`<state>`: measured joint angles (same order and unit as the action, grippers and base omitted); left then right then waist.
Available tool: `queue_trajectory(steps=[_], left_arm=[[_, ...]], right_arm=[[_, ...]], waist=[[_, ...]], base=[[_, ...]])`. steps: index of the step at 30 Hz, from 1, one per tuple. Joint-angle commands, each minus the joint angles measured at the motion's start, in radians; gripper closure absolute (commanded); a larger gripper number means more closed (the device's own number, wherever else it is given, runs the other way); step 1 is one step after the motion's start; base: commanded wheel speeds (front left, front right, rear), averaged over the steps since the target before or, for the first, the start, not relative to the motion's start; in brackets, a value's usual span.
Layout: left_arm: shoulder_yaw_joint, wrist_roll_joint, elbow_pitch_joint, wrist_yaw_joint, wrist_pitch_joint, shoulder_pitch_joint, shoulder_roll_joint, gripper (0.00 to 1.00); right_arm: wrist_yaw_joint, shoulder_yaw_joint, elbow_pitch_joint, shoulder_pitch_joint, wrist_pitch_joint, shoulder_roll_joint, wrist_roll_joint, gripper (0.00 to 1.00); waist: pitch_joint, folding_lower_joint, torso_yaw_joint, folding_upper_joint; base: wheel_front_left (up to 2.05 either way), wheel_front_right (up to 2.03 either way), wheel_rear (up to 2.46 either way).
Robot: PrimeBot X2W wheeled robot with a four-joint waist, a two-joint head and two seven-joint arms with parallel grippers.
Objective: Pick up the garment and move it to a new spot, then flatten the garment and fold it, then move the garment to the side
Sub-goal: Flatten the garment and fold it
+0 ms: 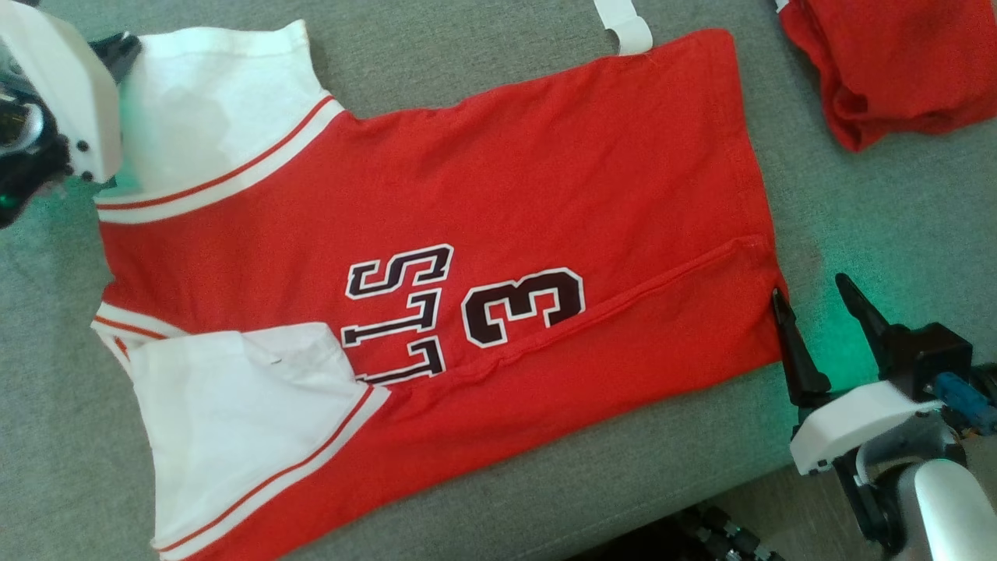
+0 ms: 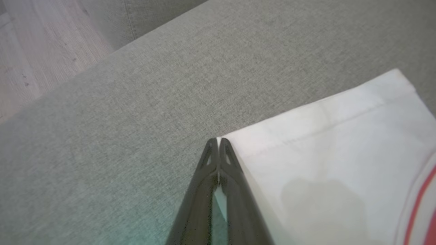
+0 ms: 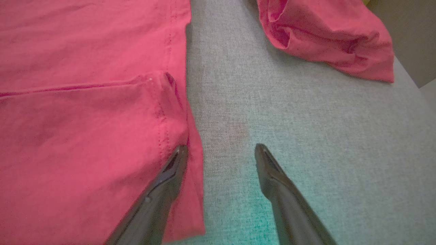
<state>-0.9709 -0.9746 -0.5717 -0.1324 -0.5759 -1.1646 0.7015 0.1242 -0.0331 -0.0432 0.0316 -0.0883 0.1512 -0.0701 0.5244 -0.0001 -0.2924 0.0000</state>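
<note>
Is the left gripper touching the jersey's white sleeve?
Touching. The left wrist view shows the left gripper shut on the corner of the white sleeve, cloth pinched between its fingertips.

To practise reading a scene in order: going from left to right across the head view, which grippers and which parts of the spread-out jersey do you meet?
left gripper → upper white sleeve → black lettering → numeral 3 → right gripper
</note>
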Motion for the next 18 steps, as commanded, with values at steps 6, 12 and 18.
queue_trajectory(steps=[6,12,18], left_arm=[[-0.013,-0.003,0.047,0.002,0.088,-0.044,0.061,1.0],[-0.061,-0.014,0.065,0.002,0.15,-0.06,0.061,1.0],[-0.113,-0.031,0.085,0.002,0.177,-0.077,0.053,1.0]], right_arm=[[0.007,-0.019,0.036,0.023,0.0,0.011,-0.011,0.0],[0.007,-0.076,0.056,0.152,-0.086,0.054,-0.113,0.0],[0.007,-0.126,-0.068,0.386,-0.27,0.099,-0.275,0.0]], waist=[[-0.006,0.0001,0.006,0.0],[-0.04,0.0001,0.023,0.0],[-0.069,0.0001,0.048,0.0]], base=[[0.0,0.0,0.0],[0.0,0.0,0.0],[0.0,0.0,0.0]])
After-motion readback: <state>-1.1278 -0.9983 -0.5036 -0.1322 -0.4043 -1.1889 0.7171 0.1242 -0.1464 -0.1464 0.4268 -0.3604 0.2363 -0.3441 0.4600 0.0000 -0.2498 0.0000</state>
